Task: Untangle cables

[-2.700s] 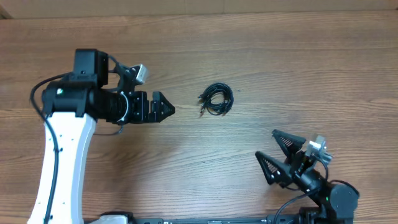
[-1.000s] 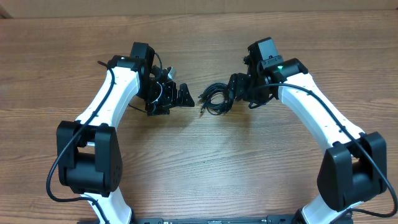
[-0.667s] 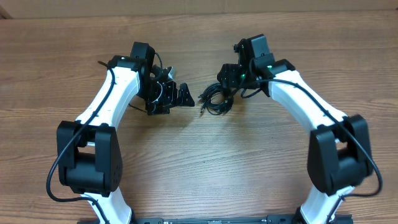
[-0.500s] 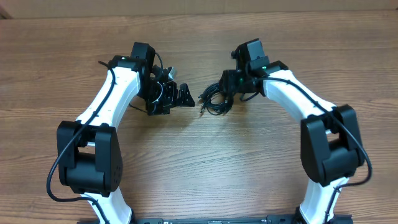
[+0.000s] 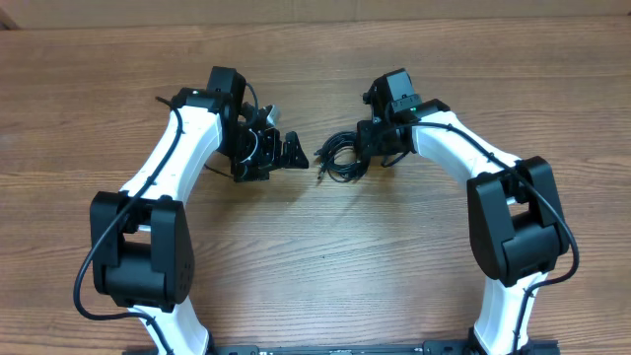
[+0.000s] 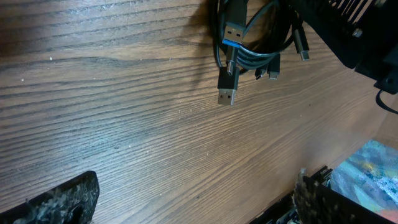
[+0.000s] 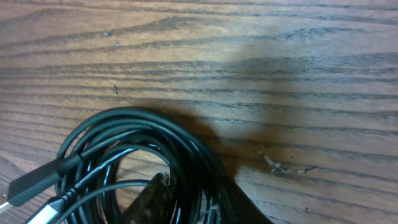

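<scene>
Lying toward the tabletop's (image 5: 315, 286) far edge, the cables (image 5: 341, 159) touch the right jaws, state unclear; the left jaws gape empty nearby.

Wooden table (image 5: 325, 256); pale strip (image 5: 296, 8) along its far edge; small scratch (image 7: 283, 167) in grain.
</scene>
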